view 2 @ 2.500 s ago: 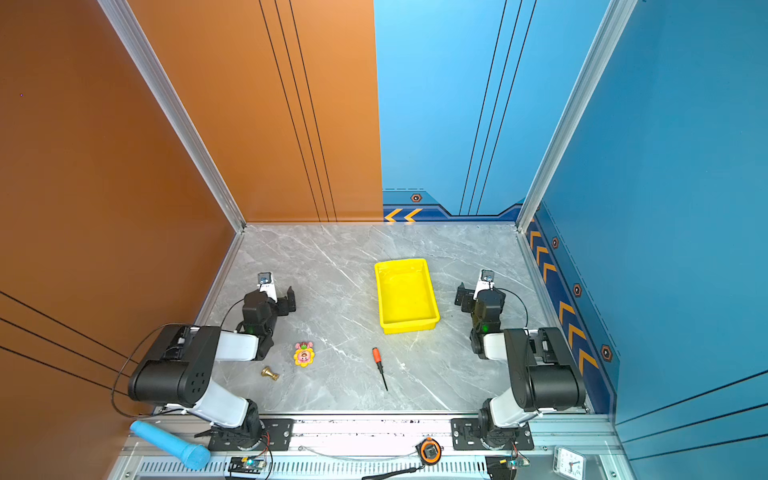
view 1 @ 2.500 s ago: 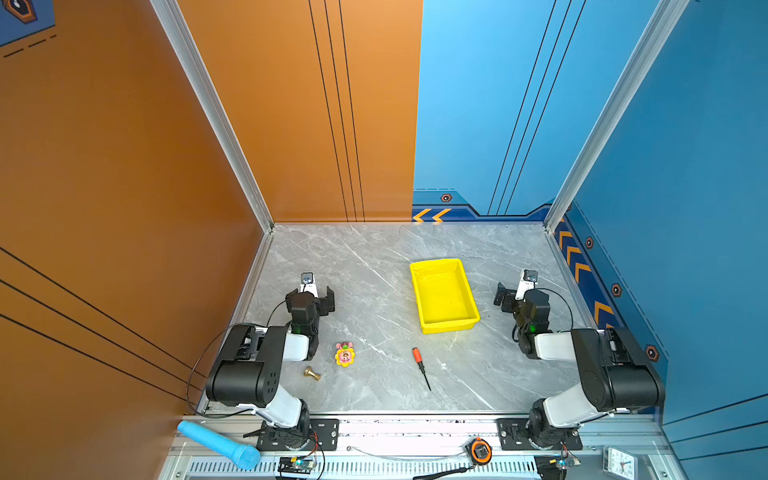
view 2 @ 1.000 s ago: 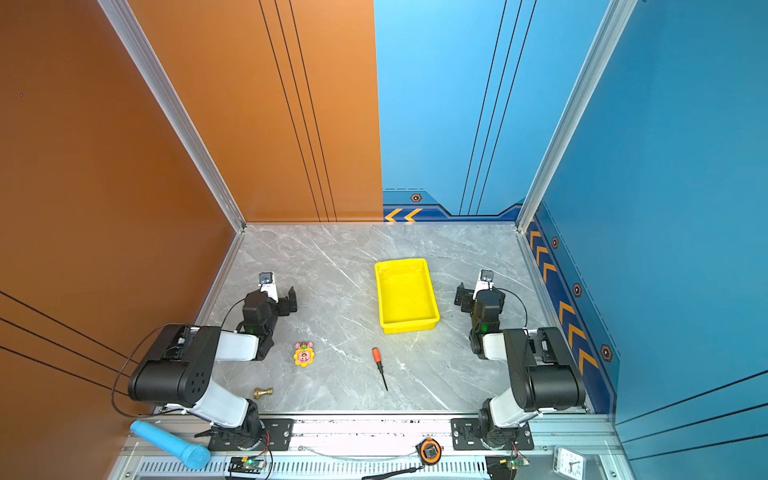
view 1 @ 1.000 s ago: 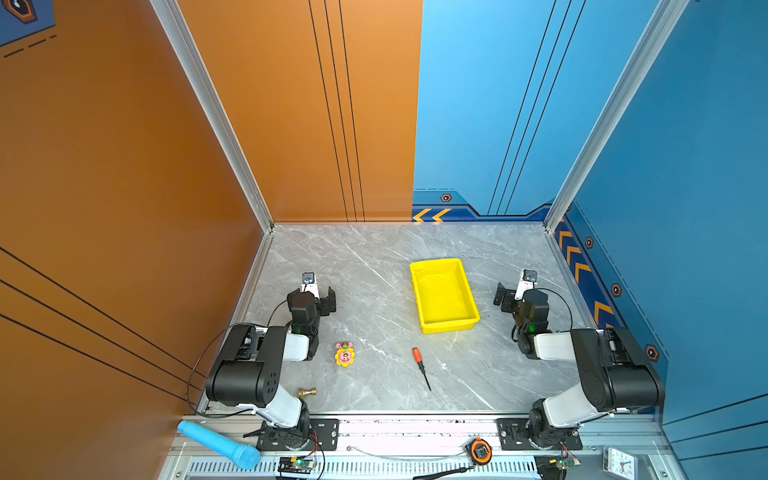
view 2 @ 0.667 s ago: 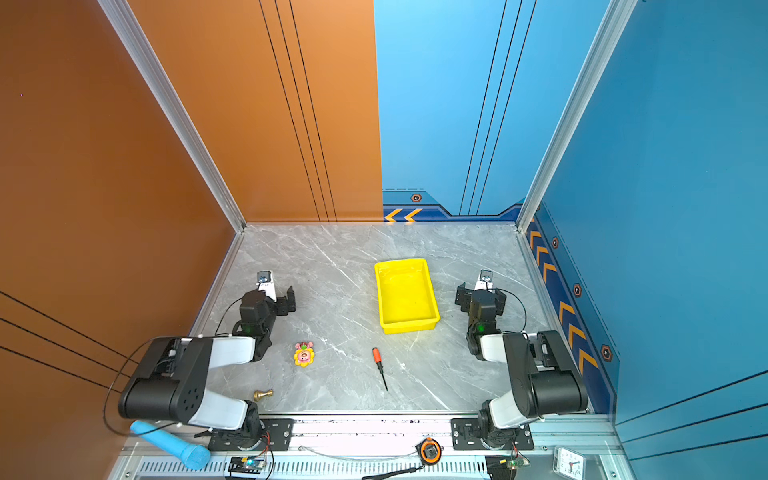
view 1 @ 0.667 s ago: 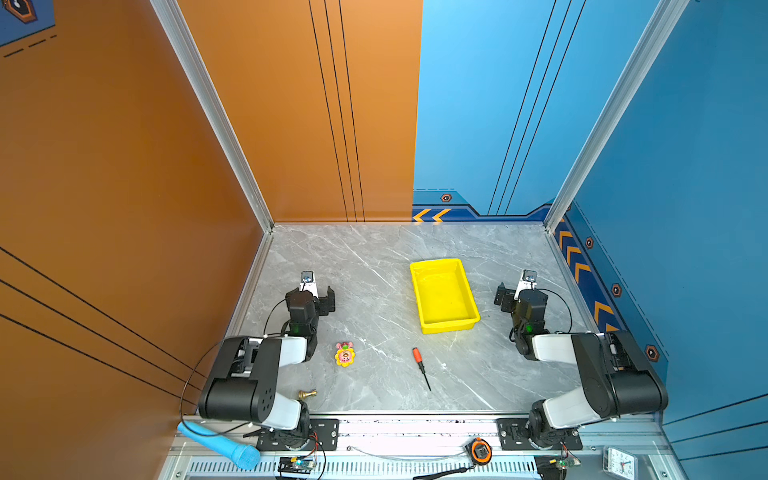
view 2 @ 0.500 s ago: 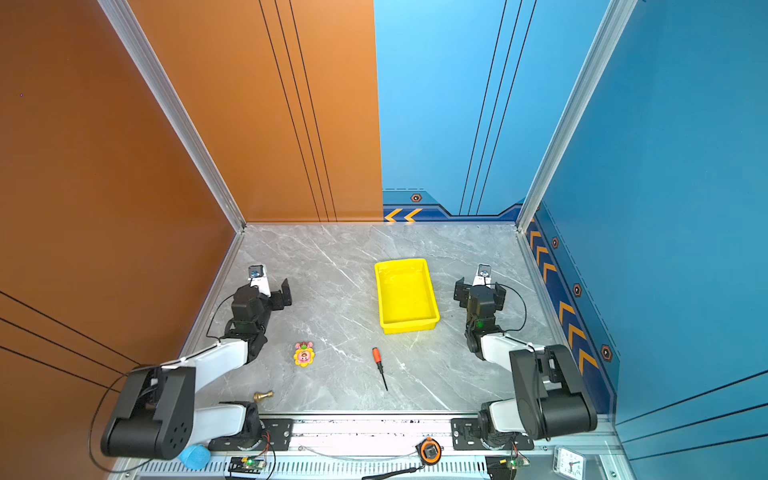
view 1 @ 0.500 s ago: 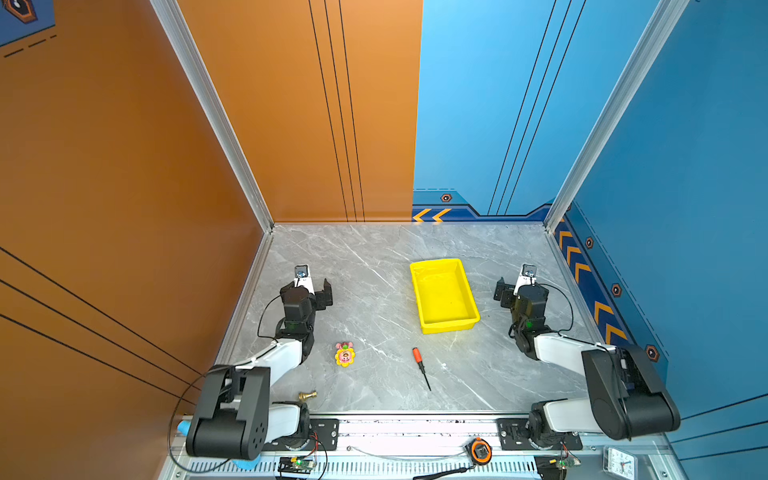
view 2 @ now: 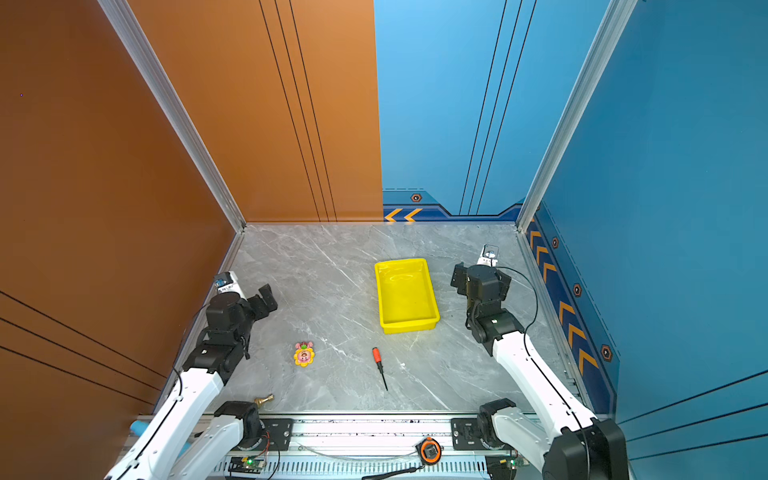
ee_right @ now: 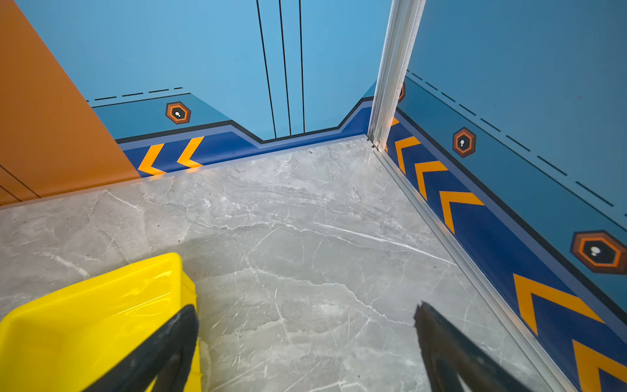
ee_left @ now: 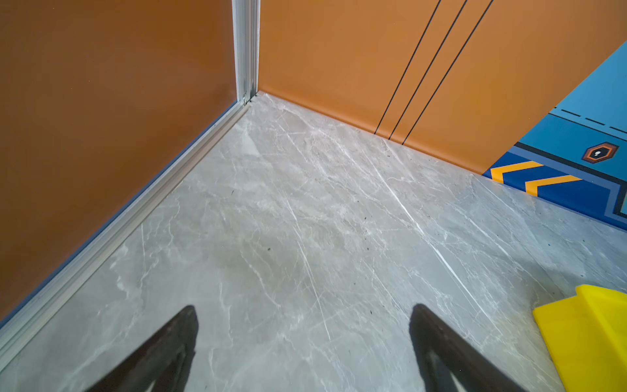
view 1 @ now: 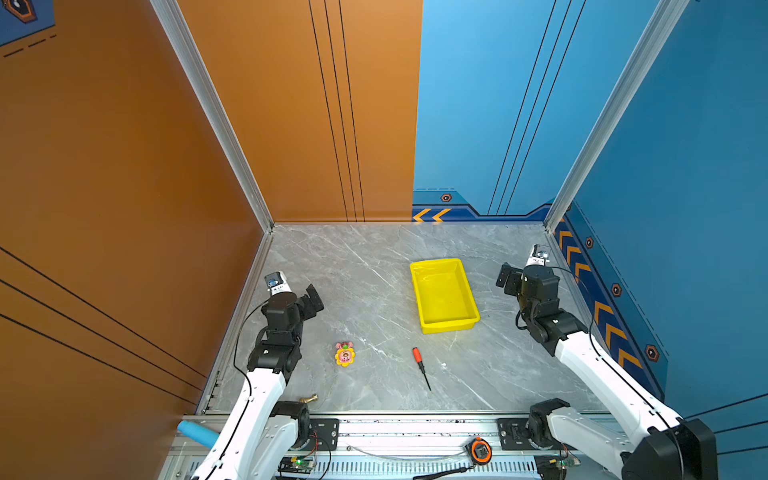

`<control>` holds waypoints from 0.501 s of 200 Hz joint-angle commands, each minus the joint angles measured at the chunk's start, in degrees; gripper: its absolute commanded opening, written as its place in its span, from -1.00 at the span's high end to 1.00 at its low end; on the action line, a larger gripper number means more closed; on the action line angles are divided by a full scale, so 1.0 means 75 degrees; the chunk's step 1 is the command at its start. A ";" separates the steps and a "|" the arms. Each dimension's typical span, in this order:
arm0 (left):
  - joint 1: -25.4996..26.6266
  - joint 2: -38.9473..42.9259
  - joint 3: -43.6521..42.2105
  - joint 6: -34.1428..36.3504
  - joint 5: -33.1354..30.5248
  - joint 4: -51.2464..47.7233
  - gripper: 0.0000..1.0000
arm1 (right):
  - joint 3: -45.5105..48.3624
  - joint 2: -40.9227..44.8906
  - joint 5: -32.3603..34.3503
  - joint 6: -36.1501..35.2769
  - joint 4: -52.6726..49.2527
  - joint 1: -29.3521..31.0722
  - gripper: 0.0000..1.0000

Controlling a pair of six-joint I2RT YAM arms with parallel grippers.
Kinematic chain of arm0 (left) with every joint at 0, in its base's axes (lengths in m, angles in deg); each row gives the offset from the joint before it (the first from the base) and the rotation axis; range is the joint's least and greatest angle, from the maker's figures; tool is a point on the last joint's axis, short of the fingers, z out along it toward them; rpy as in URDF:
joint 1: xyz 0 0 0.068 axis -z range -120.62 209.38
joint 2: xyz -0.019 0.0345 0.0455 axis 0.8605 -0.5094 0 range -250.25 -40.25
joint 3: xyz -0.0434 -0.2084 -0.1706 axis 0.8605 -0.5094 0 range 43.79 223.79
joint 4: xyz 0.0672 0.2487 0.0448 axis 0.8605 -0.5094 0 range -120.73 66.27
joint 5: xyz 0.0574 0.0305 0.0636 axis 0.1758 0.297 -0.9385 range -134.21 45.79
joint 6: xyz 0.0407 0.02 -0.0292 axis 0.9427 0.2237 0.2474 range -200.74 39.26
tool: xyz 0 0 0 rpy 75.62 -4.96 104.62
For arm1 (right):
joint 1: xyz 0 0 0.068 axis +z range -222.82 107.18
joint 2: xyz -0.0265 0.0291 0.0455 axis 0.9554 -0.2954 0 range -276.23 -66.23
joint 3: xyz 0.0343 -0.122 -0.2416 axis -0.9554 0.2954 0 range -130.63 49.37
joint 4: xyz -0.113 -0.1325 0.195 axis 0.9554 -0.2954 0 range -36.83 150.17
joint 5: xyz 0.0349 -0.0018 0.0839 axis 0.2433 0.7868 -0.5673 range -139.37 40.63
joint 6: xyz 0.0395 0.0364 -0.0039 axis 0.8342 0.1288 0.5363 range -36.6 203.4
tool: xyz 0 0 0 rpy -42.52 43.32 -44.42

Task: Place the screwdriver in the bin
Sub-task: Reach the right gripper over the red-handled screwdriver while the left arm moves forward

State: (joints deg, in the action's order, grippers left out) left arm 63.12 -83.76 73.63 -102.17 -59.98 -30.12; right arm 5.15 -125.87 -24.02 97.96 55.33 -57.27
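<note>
We see the screwdriver lying on the marble tabletop just in front of the yellow bin, untouched, while our left pincer and right pincer both hover with jaws apart, gripping nothing, either side of it.

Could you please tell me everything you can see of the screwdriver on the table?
The screwdriver is small and slim, with an orange-red handle that looks plastic, a black collar and a thin black shaft. It lies flat on the grey marble-look table, handle toward the yellow bin, tip toward the front edge. Nothing else touches it.
</note>
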 commanded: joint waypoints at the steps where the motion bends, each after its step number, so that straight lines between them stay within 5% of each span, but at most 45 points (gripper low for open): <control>1: 0.0183 0.0401 0.0213 -0.0815 0.0218 -0.2028 -0.96 | -0.0481 0.0158 -0.0119 0.0768 -0.2885 0.0463 -1.00; 100: 0.0715 0.0516 0.0835 -0.1436 0.1936 -0.4334 -0.96 | -0.0055 0.0999 -0.1419 0.2241 -0.5209 0.3206 -1.00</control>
State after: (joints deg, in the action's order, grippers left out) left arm 67.71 -78.95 77.28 -110.39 -50.45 -57.02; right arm 3.24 -119.47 -30.12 110.62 22.13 -36.11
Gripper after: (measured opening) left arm 0.979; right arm 0.999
